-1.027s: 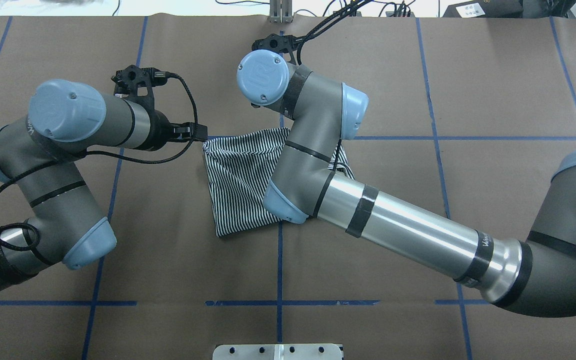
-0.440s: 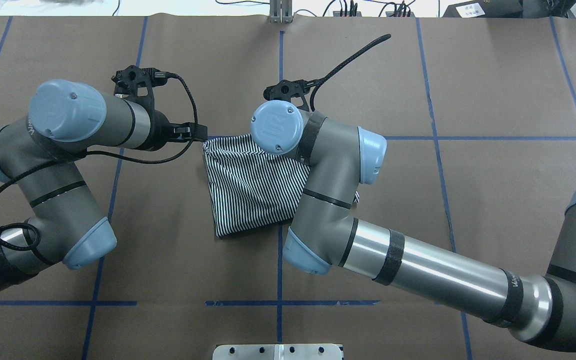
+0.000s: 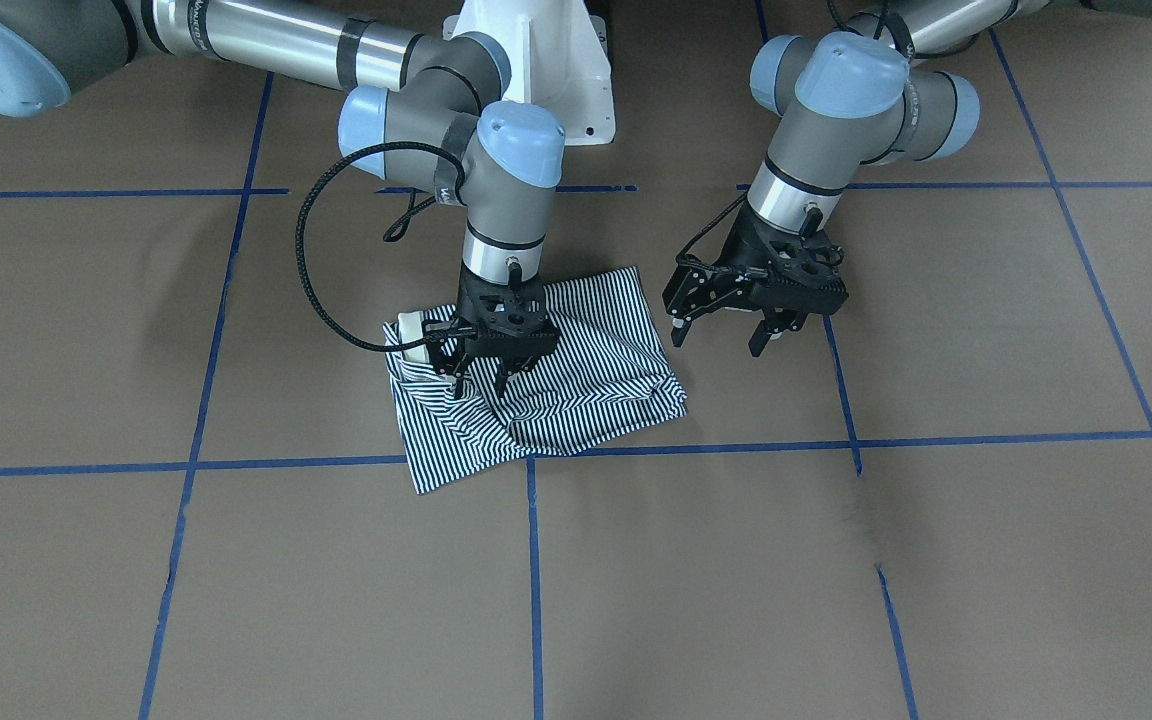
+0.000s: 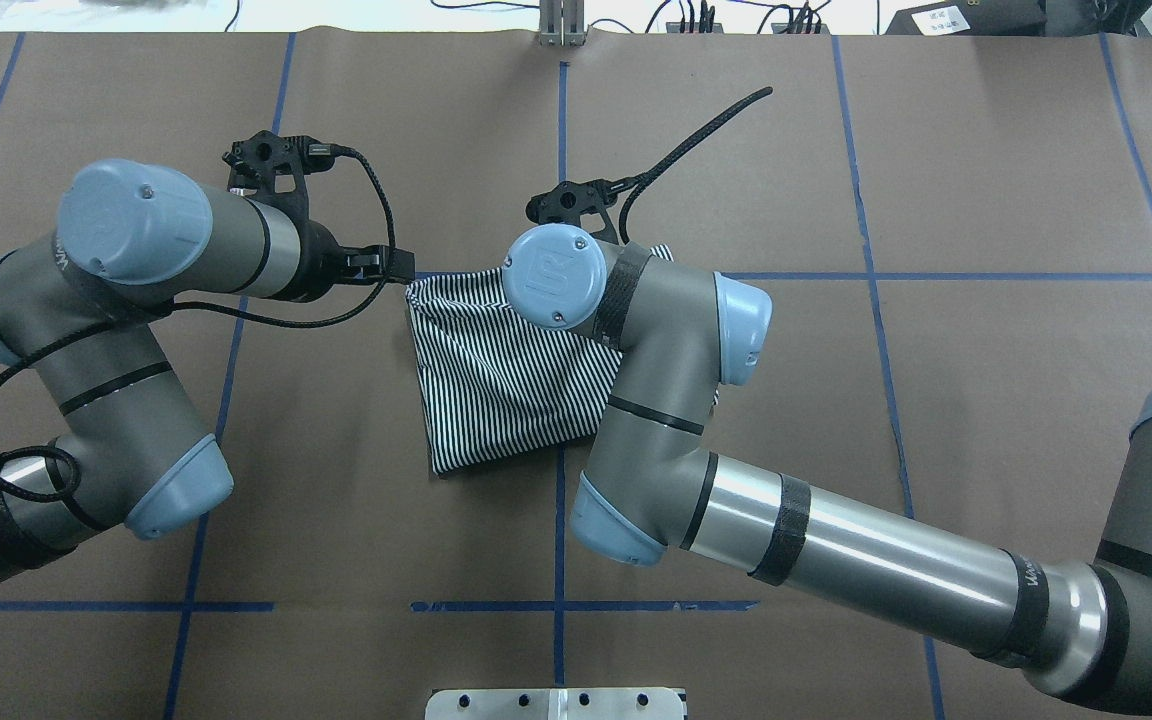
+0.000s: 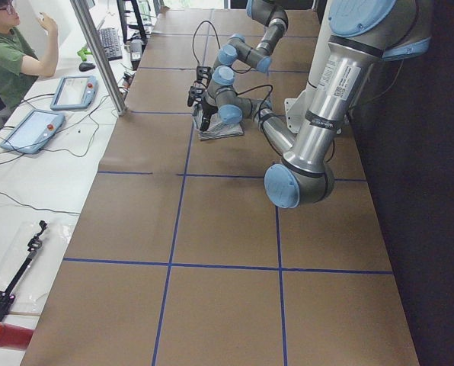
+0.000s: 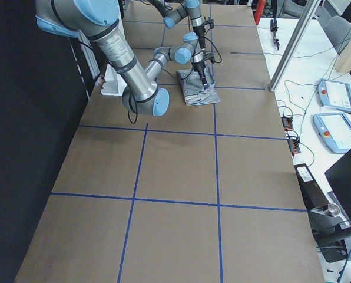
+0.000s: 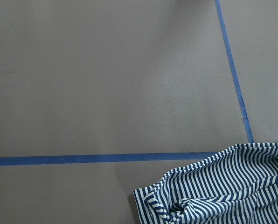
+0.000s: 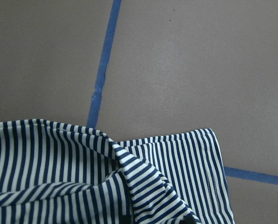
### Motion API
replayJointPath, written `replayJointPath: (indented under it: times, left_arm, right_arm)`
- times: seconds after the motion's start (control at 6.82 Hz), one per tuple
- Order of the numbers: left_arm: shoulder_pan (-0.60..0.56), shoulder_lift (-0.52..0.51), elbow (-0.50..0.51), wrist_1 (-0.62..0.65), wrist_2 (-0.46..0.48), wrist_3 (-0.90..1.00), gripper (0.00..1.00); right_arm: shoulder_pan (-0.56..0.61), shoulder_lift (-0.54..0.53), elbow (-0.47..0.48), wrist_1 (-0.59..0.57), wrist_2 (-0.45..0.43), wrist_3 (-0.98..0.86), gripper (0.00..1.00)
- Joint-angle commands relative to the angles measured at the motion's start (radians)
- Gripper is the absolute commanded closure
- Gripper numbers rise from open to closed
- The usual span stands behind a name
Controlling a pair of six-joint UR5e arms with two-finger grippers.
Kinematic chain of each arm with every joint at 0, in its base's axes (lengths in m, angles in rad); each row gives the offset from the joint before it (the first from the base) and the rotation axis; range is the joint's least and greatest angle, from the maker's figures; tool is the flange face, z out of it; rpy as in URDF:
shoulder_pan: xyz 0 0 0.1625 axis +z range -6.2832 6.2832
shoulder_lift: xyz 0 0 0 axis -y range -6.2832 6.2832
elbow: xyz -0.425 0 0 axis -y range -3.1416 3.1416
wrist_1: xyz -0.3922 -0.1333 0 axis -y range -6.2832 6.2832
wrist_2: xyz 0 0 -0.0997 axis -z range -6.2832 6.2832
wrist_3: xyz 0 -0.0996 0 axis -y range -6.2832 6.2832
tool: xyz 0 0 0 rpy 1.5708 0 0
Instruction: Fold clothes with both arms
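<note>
The right arm [image 4: 836, 545] is swinging its wrist down and rightward in the overhead view, and a striped corner is now poking out at the wrist's upper right; the left arm [image 4: 126, 300] is staying put. The polo shirt [image 4: 496, 380] is lying at the centre of the frame on the brown table [image 4: 986, 400], beside a crossing of blue tape lines [image 4: 558, 520]. It is already gathered into a compact, roughly rectangular bundle, so most of the folding seems done. Tidying or one more fold is probably remaining, since the top layer is bunching into ridges. In the front-facing view its cream collar [image 3: 410, 326] is peeking out at the bundle's upper left.

The right gripper [image 3: 479, 385] is closing on a raised ridge of the cloth. The left gripper [image 3: 716, 343] is hovering with fingers spread, empty, just beside the bundle's right edge.
</note>
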Motion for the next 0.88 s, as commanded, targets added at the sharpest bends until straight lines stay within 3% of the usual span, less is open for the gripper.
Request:
replayJointPath:
  times: [0.0,0.29,0.44,0.73]
  left_arm:
    - [0.000,-0.001,0.000,0.001,0.000,-0.002,0.00]
    - [0.000,-0.001,0.000,0.001,0.000,-0.002,0.00]
    - [0.000,-0.001,0.000,0.001,0.000,-0.002,0.00]
    - [0.002,-0.001,-0.002,-0.001,0.000,-0.015,0.00]
  right_arm:
    - [0.008,-0.016,0.008,-0.001,-0.001,-0.060,0.76]
    - [0.010,-0.024,0.008,-0.001,-0.003,-0.063,0.76]
    - [0.013,-0.024,0.006,0.000,-0.003,-0.060,1.00]
    - [0.042,-0.022,0.000,0.003,-0.013,-0.047,1.00]
